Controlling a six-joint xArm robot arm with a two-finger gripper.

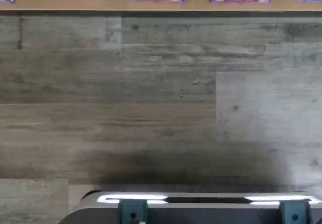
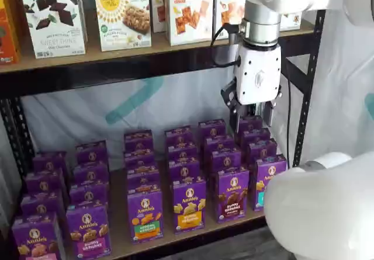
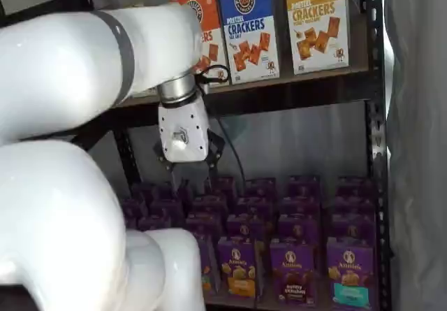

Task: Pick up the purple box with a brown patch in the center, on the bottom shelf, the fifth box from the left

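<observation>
White-bodied, black-fingered gripper [image 2: 253, 117], fingers plainly parted and holding nothing, hangs above the far rows of cartons while the small purple box [image 2: 232, 193] with dark-brown cookies stands front-row on the tan wooden bottom shelf [image 2: 120, 232].

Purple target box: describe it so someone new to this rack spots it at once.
Look at the bottom shelf of the black rack, packed with small purple Annie's cartons. In the front row, the purple box stands between an orange-banded carton and a teal-banded one. Its cookies are dark brown and its band is dark red.
</observation>
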